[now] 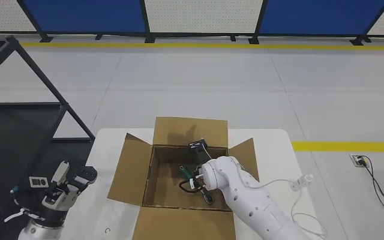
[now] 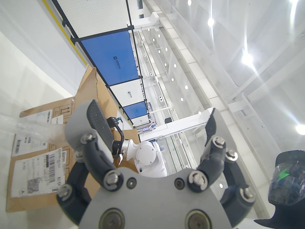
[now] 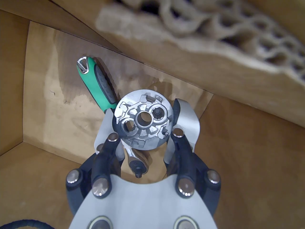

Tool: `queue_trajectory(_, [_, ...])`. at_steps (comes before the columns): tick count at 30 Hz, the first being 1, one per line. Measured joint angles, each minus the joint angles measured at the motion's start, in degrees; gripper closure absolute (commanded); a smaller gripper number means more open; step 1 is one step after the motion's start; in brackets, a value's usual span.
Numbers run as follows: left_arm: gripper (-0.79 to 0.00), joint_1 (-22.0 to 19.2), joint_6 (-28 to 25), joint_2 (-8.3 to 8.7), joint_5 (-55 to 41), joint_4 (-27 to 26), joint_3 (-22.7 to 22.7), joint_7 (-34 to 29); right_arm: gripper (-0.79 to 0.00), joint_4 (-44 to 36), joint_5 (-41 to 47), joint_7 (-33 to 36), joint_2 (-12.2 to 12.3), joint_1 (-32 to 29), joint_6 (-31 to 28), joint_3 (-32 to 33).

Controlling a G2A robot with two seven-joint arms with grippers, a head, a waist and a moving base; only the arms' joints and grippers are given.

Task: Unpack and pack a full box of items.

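An open cardboard box [image 1: 191, 129] stands in the middle of the white counter [image 1: 270, 139], its four flaps folded outward. The right arm bends down into it from the near side, and the right gripper [image 1: 193, 182] is inside the box, below the rim. In the right wrist view this right gripper [image 3: 145, 117] is clamped on a round metal part. Its two fingers [image 3: 185, 113] press on opposite sides of this part (a disc with several sockets cut into it). Below it, the green handle of a wrench with its grey grip slants away from the disc toward a brown inner wall of the box [image 3: 59, 77]. In the top view the wrench [image 1: 185, 173] shows as a bit of green beside the gripper, near the middle of the box. Whether the disc rests on the wrench or is lifted clear, I cannot tell. The left gripper [image 1: 73, 174] is near the counter's left edge, well apart from the box. In its own wrist view the left gripper [image 2: 153, 117] is spread wide with nothing between its fingers. It is tilted upward, and the box's outer wall [image 2: 88, 84] with white labels [image 2: 38, 165] lies to one side.
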Motion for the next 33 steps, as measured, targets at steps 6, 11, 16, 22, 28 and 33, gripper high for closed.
queue_trajectory(6, [-0.785, 0.00, 0.00, 0.00, 0.00, 0.00, 0.00, 0.00, -0.379, 0.89, -0.63, 0.09, -0.55, 0.01, -0.31, 0.10])
queue_trajectory(11, [-0.785, 0.00, 0.00, 0.00, 0.00, 0.00, 0.00, 0.00, -0.763, 0.34, -1.45, -0.21, -0.54, -0.94, -0.64, 0.94])
queue_trajectory(16, [-0.785, 0.00, 0.00, 0.00, 0.00, 0.00, 0.00, 0.00, -0.785, -2.10, -3.67, 0.02, -0.12, -2.72, -0.67, 1.97])
queue_trajectory(22, [-0.785, 0.00, 0.00, 0.00, 0.00, 0.00, 0.00, 0.00, -0.785, -7.37, -6.36, 0.54, 0.69, -5.84, -1.14, 3.69])
queue_trajectory(28, [-0.785, 0.00, 0.00, 0.00, 0.00, 0.00, 0.00, 0.00, -0.785, -20.90, -9.80, 1.16, 2.85, -12.98, -5.58, 7.69])
queue_trajectory(33, [-0.785, 0.00, 0.00, 0.00, 0.00, 0.00, 0.00, 0.00, -0.745, -34.68, -11.65, -0.12, 4.91, -20.99, -12.29, 12.22])
